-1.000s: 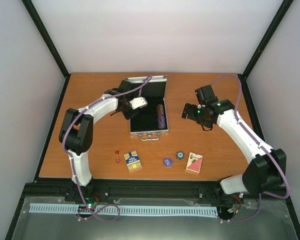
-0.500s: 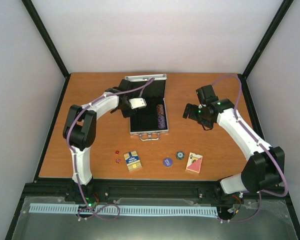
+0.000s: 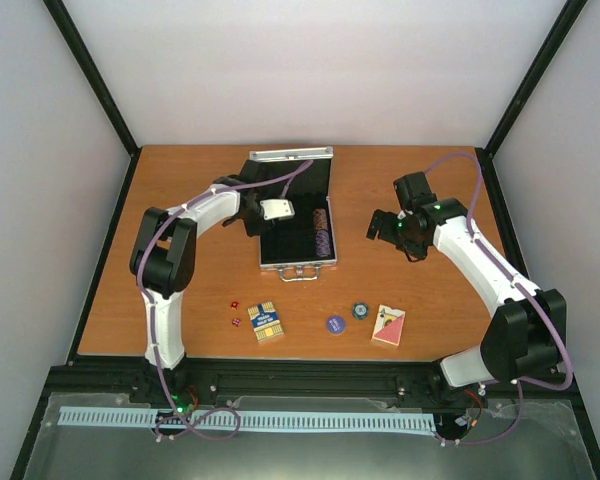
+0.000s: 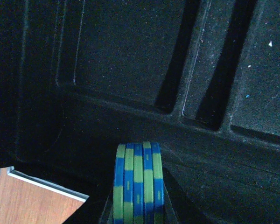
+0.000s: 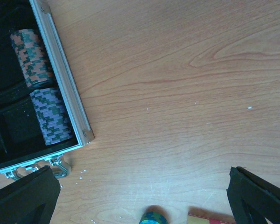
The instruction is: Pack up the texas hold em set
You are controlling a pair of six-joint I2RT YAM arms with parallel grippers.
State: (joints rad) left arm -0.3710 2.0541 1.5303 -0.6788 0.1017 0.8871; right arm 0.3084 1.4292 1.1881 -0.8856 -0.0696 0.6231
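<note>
The silver case (image 3: 298, 266) lies open at the table's middle, black lining up, with two rows of chips (image 3: 323, 232) along its right side. My left gripper (image 3: 263, 222) hangs over the case's left half, shut on a stack of several blue-green chips (image 4: 139, 184) held on edge above the black lining (image 4: 130, 60). My right gripper (image 3: 382, 226) is open and empty over bare table right of the case. In the right wrist view the case rim (image 5: 60, 79) and its chip rows (image 5: 50, 115) are at left, with my gripper (image 5: 142, 196) spread wide.
Near the front edge lie tiny red dice (image 3: 234, 304), a blue-yellow deck (image 3: 266, 321), a blue disc (image 3: 334, 324), a small chip stack (image 3: 360, 310) and a red deck (image 3: 388, 325). The chip stack (image 5: 153, 218) and deck corner (image 5: 210, 218) also show in the right wrist view.
The left arm's elbow has swung slightly inward while its gripper stays over the case with the chips. The right arm has barely moved.
</note>
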